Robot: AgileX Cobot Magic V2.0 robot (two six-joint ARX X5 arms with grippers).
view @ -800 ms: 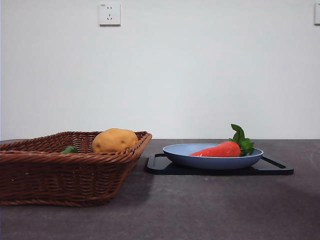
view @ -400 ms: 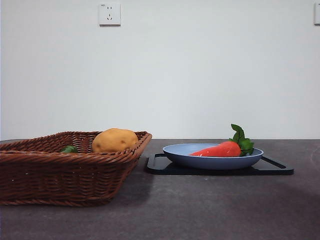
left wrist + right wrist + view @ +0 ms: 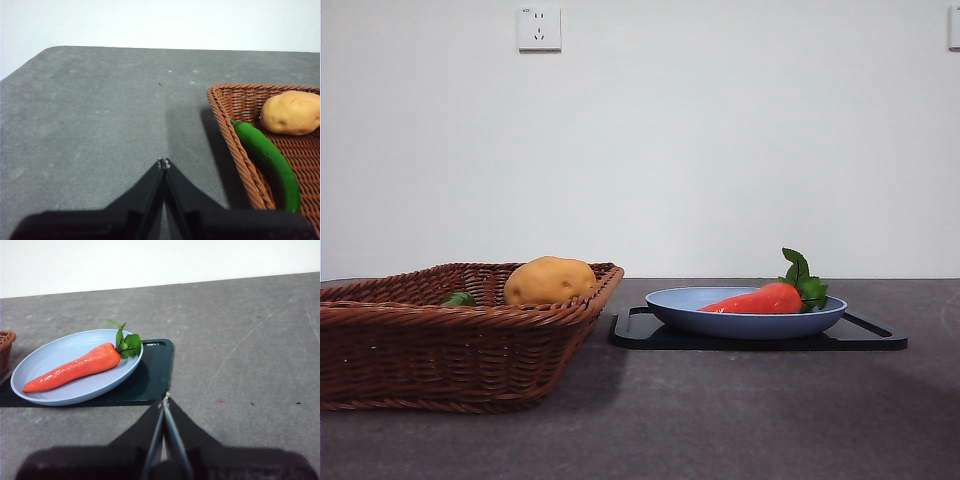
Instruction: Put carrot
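The orange-red carrot [image 3: 760, 299] [image 3: 75, 367] with green leaves lies in a light blue plate [image 3: 740, 322] [image 3: 35, 365] on a dark tray [image 3: 650, 335] [image 3: 152, 375]. My right gripper [image 3: 165, 397] is shut and empty, hovering over bare table beside the tray, apart from the carrot. My left gripper [image 3: 163, 162] is shut and empty over the table, just outside the wicker basket [image 3: 450, 340] [image 3: 225, 112]. Neither arm shows in the front view.
The brown wicker basket holds a yellow-brown potato [image 3: 550, 280] [image 3: 291, 112] and a green pepper [image 3: 459, 299] [image 3: 267, 160]. A white wall with a socket [image 3: 539, 28] stands behind the dark grey table [image 3: 720, 410].
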